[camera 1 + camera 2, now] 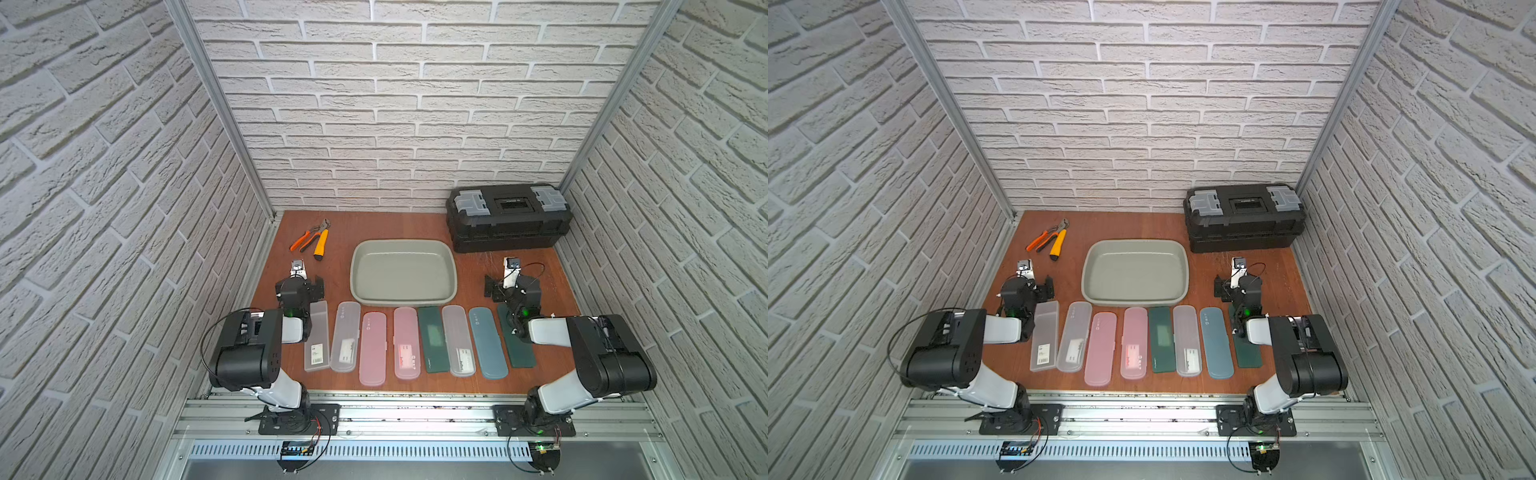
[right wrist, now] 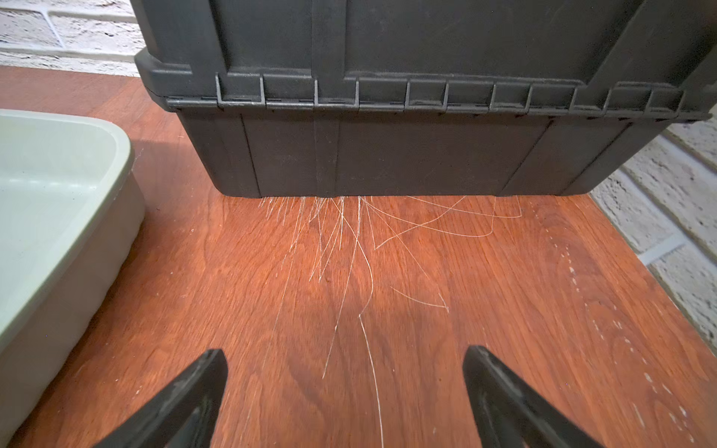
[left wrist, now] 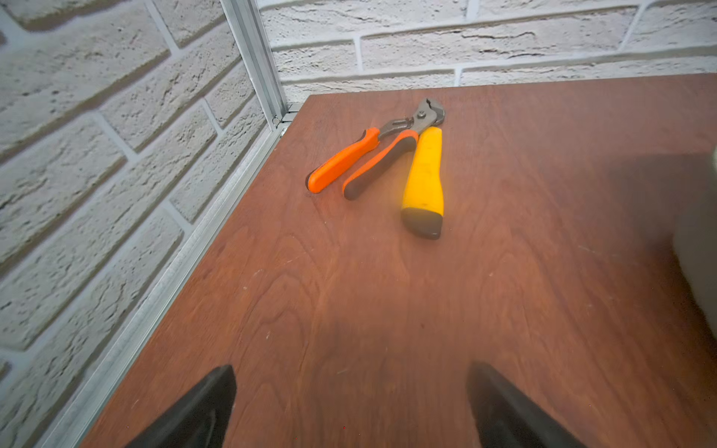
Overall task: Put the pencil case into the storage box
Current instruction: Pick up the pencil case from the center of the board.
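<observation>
A reddish-brown wooden tabletop (image 1: 399, 224) is being enclosed on 3 sides by white brick-patterned walls (image 1: 415, 124). The left arm (image 1: 249, 353) and the right arm (image 1: 602, 357) are being held folded low, with elbows near the front rail and wrists aimed at the back wall. The left gripper (image 3: 351, 372) is being held spread wide, grasping nothing, above bare wood and facing orange-handled pliers (image 3: 372, 155) and a yellow-handled tool (image 3: 423, 182). The right gripper (image 2: 345, 353) is likewise being held wide apart, grasping nothing, facing the black toolbox (image 2: 388, 155). The storage box (image 1: 403, 272), a shallow grey-green tub with a rolled rim, is being seen mid-table. Just in front of it, 8 pencil cases (image 1: 406, 343) are being seen lying side by side: 3 frosted clear, 2 pink, 2 dark green and 1 teal. The right-end dark green case (image 1: 519, 353) is being partly covered by the right arm.
</observation>
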Available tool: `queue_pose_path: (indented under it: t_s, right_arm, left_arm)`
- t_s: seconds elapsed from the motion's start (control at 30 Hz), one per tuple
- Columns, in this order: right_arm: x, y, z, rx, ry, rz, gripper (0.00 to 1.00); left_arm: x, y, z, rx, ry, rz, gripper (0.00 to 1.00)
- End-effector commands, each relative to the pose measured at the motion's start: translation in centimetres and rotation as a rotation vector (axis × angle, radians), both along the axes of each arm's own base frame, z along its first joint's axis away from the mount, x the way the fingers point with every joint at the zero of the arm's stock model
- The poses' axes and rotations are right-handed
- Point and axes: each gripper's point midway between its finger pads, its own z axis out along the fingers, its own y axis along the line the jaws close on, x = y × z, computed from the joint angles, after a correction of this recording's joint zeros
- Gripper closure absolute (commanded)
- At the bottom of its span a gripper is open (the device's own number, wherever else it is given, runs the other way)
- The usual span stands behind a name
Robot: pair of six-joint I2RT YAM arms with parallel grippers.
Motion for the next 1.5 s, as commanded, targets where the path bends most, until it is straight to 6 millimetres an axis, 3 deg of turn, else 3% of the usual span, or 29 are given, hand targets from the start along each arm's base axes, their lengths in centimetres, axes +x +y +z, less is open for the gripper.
queue_pose_path:
  t_s: [0.0, 1.0, 1.13, 1.23, 1.4, 1.47]
  right_arm:
    - [0.0, 0.2, 1.2, -0.002, -0.041, 0.010, 0.01]
    - [0.0, 0.1, 1.2, -0.003, -0.042, 0.009, 0.01]
    - [0.0, 0.0, 1.2, 0.011, -0.040, 0.015, 0.01]
    - [0.1, 0.0, 1.1, 0.010, -0.038, 0.015, 0.01]
    - [0.0, 0.1, 1.3, 0.010, -0.044, 0.015, 0.01]
    - [0.5, -0.5, 2.8, 0.005, -0.054, -0.018, 0.01]
  left_arm:
    - [-0.1, 0.1, 0.9, 0.007, -0.032, -0.005, 0.02]
    - [-0.1, 0.0, 1.6, 0.043, -0.027, 0.022, 0.01]
    - [-0.1, 1.0, 3.9, 0.121, 0.072, 0.152, 0.01]
    - [0.3, 1.5, 6.8, 0.091, 0.093, 0.224, 0.02]
    - [0.0, 0.9, 9.7, -0.073, 0.065, 0.265, 0.02]
    - [-0.1, -0.3, 10.8, -0.140, 0.097, 0.222, 0.02]
